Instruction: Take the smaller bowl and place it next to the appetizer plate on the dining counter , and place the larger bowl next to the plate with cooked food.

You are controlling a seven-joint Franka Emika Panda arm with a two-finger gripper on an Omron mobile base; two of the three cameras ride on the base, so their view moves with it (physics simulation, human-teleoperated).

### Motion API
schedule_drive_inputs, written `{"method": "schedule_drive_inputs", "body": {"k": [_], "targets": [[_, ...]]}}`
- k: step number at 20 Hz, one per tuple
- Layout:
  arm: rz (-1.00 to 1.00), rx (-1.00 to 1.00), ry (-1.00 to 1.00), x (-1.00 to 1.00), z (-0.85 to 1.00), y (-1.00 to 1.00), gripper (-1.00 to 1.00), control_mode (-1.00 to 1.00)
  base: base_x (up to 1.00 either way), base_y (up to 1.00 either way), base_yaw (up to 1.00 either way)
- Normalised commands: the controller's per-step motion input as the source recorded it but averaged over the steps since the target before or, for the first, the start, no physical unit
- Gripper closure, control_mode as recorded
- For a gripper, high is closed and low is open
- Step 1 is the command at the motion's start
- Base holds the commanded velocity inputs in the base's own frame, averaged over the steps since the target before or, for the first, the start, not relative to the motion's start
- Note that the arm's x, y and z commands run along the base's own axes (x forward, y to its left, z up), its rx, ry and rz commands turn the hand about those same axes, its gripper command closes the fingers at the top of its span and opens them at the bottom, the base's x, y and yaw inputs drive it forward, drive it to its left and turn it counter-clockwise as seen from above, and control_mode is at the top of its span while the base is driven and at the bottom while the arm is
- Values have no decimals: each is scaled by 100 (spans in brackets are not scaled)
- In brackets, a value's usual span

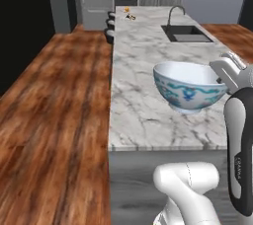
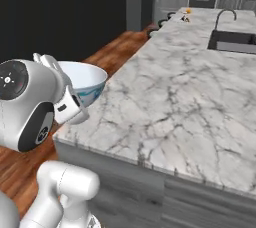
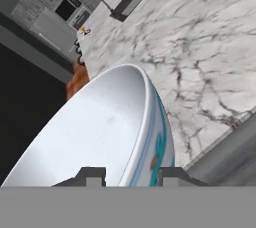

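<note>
One bowl (image 1: 190, 87), the larger one with the teal swirl pattern, is held at its rim by the jaws (image 3: 131, 176) near the front end of the marble desk (image 1: 148, 61). Its mouth is turned upward in both base views, with the small foot downward; whether the foot touches the marble or hangs just above it cannot be told. Being round, it has no long axis. In the hand view the rim is seen passing between the two dark fingertips (image 3: 91, 176), one inside the bowl and one on the patterned outside, so the jaws are pinching the bowl's wall. In the right base view the bowl (image 2: 86, 83) is seen at the desk's left front corner, partly hidden behind the robot's wrist. Faint vertical lettering is seen on the dark arm link at the right edge of the left base view, too small to be read with certainty. Farther along the desk a sunken sink (image 1: 187, 33) with a curved tap (image 1: 175, 13) is seen, and at the far end some small orange and dark items (image 1: 128, 14), too small to identify. Dark stools (image 1: 109, 25) are lined along the desk's left side over a wood floor (image 1: 54, 100).
</note>
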Motion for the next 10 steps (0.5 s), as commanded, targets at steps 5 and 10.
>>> {"method": "schedule_drive_inputs", "body": {"k": [5, 10], "targets": [[0, 0, 0, 0, 0, 0, 100, 100, 45, 100, -9], [0, 0, 0, 0, 0, 0, 100, 100, 23, 100, -7]]}}
